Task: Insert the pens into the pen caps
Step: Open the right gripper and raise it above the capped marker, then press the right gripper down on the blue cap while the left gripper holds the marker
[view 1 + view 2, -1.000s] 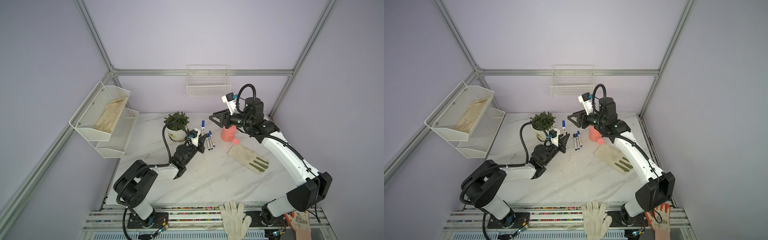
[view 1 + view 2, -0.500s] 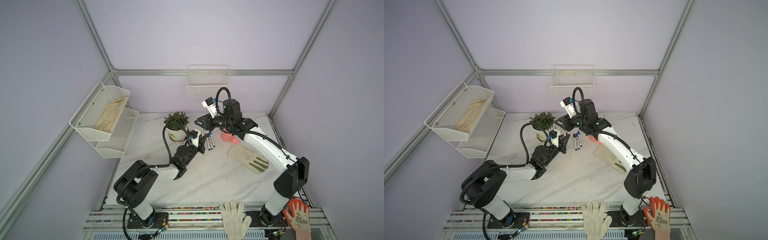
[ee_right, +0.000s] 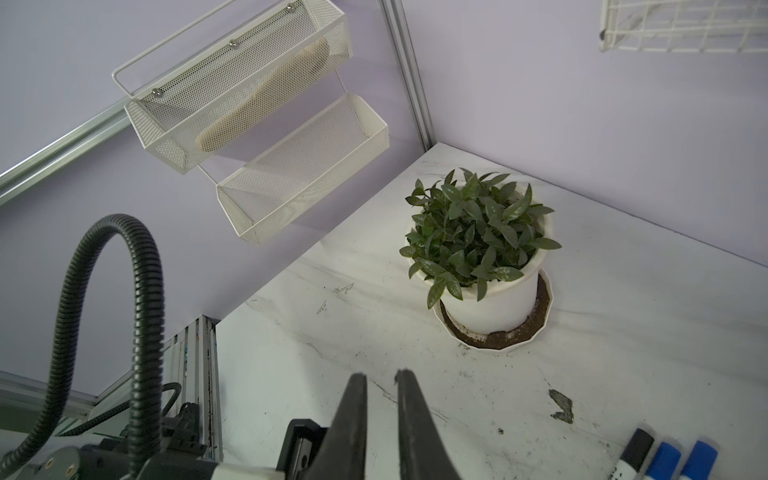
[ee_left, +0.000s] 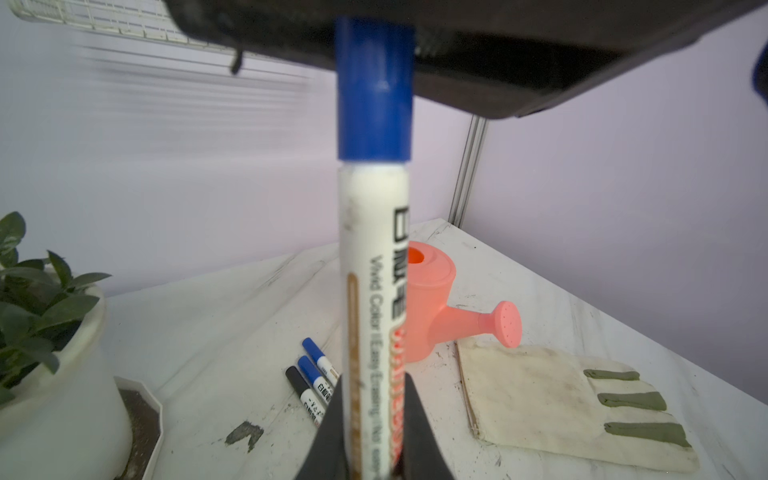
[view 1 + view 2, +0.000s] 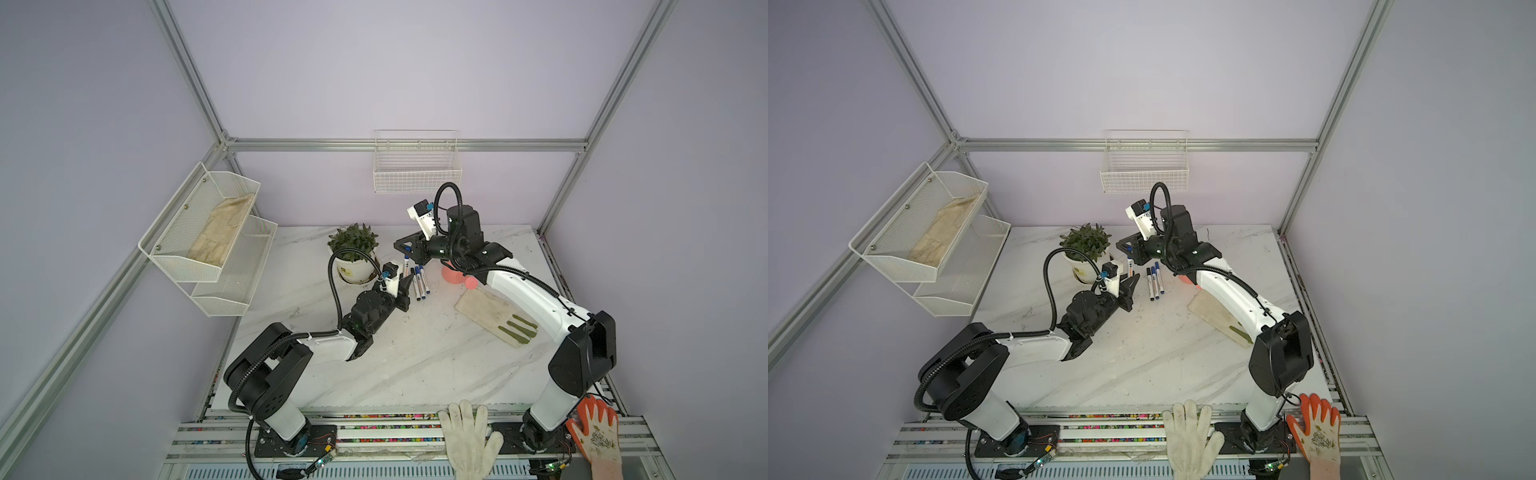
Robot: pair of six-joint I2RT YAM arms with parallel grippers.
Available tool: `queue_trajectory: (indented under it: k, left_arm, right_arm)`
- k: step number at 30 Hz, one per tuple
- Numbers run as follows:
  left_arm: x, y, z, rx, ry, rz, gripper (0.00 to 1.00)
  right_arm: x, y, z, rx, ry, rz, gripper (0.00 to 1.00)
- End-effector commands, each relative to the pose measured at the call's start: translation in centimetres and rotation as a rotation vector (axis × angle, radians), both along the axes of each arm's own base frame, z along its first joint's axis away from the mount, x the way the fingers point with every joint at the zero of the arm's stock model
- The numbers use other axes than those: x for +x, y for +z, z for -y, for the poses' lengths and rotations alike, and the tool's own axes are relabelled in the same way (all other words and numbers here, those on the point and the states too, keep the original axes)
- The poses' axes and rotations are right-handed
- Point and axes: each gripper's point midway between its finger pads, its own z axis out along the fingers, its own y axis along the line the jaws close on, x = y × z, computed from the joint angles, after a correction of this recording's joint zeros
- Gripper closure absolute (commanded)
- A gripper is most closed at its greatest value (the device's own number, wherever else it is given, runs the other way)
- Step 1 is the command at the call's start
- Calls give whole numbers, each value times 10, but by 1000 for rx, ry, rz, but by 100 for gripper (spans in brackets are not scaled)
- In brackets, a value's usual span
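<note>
Marble counter (image 5: 415, 365): white-potted plant (image 5: 353, 249) at far centre-left, pink watering can (image 4: 428, 299) to its right, dirty work glove (image 5: 494, 318) flat just near of the can, dark scrap (image 4: 245, 434) near the plant. Two-tier mesh shelf (image 5: 208, 232) on left wall (image 5: 83, 166), beige cloth (image 5: 222, 232) in upper tier; wire basket (image 5: 415, 174) on far wall (image 5: 374, 83). White glove (image 5: 469, 436) and orange glove (image 5: 596, 432) on near rail (image 5: 374, 428).

- An upright pen (image 4: 372, 232) stands in the left gripper (image 4: 374, 380), with the right gripper (image 3: 380, 376) just over its top.
- Just right of the left gripper, three more pens (image 5: 419, 283) lie side by side on the table (image 5: 415, 353).
- A potted plant (image 5: 353, 243) sits to its left.
- A watering can (image 4: 428, 307) and a glove (image 5: 494, 316) sit farther right.
</note>
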Motion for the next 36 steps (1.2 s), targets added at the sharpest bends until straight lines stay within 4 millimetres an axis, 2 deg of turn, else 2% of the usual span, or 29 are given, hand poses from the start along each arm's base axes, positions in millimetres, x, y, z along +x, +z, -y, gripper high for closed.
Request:
queue_trajectory:
  k: [1, 4, 6, 9, 11, 15, 18, 21, 23, 25, 30, 36]
  left_arm:
    - [-6, 158, -36, -319, 66, 338, 100]
    - [-3, 198, -60, -477, 57, 371, 100]
    - [-2, 217, -78, -573, 37, 386, 100]
    - [-4, 235, -91, -654, -43, 395, 100]
    - [-9, 244, -97, -694, -97, 411, 100]
    - [-10, 243, -99, -709, -142, 397, 100]
    - [-2, 239, -101, -691, -98, 391, 100]
    - [9, 234, -106, -671, -29, 394, 100]
    - [13, 234, -101, -619, -23, 423, 100]
    - [24, 226, -94, -587, -11, 383, 100]
    - [40, 222, -100, -643, 76, 388, 100]
    - [51, 242, -110, -716, 136, 462, 100]
  right_arm:
    - [-38, -111, -1, -149, 61, -371, 99]
    - [-45, -144, 10, -152, 49, -512, 100]
    - [-42, -164, 24, -153, 5, -601, 100]
    - [-33, -177, 48, -105, -31, -707, 100]
    - [-31, -175, 56, -69, -23, -738, 100]
    - [-43, -170, 56, -94, 40, -732, 100]
    - [-55, -176, 54, -138, 55, -730, 100]
    - [-73, -181, 44, -179, 102, -725, 100]
    - [-85, -184, 35, -212, 142, -714, 100]
    - [-95, -186, 27, -240, 177, -705, 100]
    - [-101, -194, 24, -250, 206, -737, 100]
    - [-96, -207, 27, -294, 179, -735, 100]
